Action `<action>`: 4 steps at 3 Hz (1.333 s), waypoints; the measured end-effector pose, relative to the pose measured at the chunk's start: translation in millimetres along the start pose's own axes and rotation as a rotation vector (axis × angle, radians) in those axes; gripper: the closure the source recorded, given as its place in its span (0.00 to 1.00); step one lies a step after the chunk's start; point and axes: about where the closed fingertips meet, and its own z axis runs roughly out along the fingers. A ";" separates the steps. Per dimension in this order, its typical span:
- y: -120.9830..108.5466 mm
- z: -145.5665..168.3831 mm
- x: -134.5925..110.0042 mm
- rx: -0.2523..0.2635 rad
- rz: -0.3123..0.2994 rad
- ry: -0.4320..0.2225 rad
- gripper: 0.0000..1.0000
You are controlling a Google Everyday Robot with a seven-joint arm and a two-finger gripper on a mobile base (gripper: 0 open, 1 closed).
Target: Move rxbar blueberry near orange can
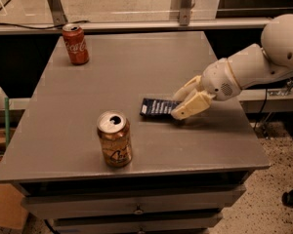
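The rxbar blueberry is a flat dark navy wrapper with white print, low over or on the grey table, right of centre. My gripper reaches in from the right and is shut on the bar's right end. The orange can stands upright near the table's front edge, a short way to the left and in front of the bar.
A red Coca-Cola can stands at the table's back left corner. A metal rail and posts run behind the table. Drawers sit under the front edge. A cardboard box lies on the floor at the left.
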 end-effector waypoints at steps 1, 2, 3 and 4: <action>31.0 18.1 4.7 -0.060 -0.018 0.010 1.00; 56.0 26.5 0.7 -0.100 -0.037 0.009 1.00; 77.2 28.0 -5.5 -0.127 -0.067 0.015 1.00; 91.3 28.0 -9.1 -0.145 -0.090 0.026 1.00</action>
